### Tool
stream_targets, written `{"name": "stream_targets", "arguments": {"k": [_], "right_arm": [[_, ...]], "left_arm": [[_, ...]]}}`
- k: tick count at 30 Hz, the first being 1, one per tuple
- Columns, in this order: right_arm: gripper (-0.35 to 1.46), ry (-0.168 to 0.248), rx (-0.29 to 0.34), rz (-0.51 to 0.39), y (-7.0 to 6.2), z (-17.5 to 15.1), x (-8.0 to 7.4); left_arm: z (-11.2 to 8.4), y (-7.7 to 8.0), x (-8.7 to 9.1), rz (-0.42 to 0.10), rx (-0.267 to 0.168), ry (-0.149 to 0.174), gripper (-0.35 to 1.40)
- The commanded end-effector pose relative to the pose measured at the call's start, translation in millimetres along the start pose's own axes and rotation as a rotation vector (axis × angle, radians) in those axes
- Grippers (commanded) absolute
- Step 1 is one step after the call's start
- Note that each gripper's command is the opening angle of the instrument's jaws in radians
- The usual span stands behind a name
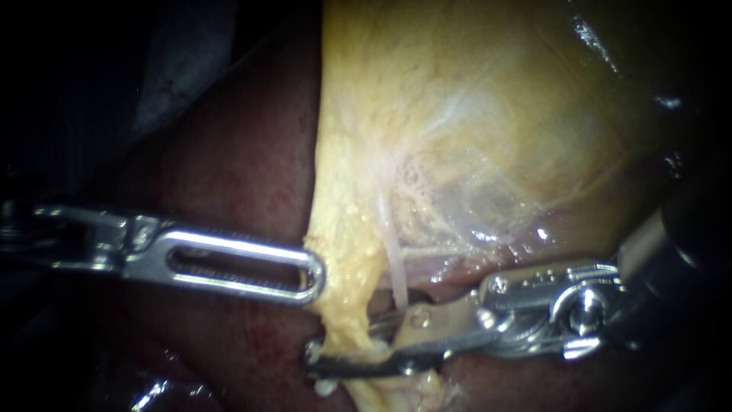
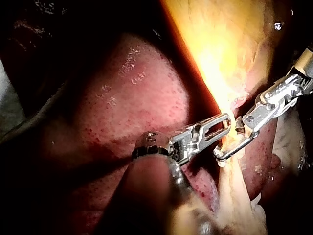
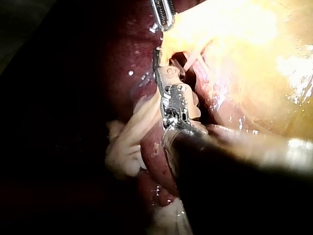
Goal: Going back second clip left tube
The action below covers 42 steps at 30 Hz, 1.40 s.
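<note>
Left instrument [image 1: 309,273] tip touches tissue strand [image 1: 343,255] on its left edge; below, strand passes between jaws of right instrument [image 1: 347,349]; liver [image 1: 229,175] behind.

Silver left instrument [image 1: 311,275] slotted, right instrument [image 1: 347,347] screw-jointed.

Two instruments are counted: the left instrument [image 1: 311,276] and the right instrument [image 1: 326,355]. One liver [image 1: 229,175] and one gallbladder [image 1: 473,114] are seen.

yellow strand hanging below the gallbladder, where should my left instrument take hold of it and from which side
Probably grip the yellow strand at its narrow waist, just above the right instrument, coming from the liver side. It hangs near upright with its bare edge facing the left instrument; the far side is occupied.
</note>
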Motion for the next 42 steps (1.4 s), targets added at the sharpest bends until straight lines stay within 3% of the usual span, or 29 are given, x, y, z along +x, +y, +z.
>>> {"name": "stream_targets", "arguments": {"k": [1,10,16,20,34,42], "right_arm": [[-0.35,0.000,0.000,0.000,0.0,0.0,0.0],[-0.31,0.000,0.000,-0.001,0.0,0.0,0.0],[0.27,0.007,-0.014,-0.024,0.1,0.4,0.3],[0.43,0.009,-0.022,-0.076,0.3,0.9,0.5],[0.48,0.007,-0.022,-0.091,0.3,1.0,0.1],[0.47,0.027,-0.037,-0.080,-0.4,-2.7,1.0]], "left_arm": [[0.0,0.0,0.0,0.000,0.000,0.000,-0.35],[0.0,0.0,0.0,0.000,0.000,0.000,-0.35],[0.0,0.0,0.0,0.000,0.000,0.000,-0.35],[0.0,0.0,0.0,0.000,0.000,0.000,-0.35],[0.0,0.0,0.0,0.000,0.000,0.000,-0.35],[-0.1,0.4,-0.2,0.001,0.000,0.000,-0.35]]}}
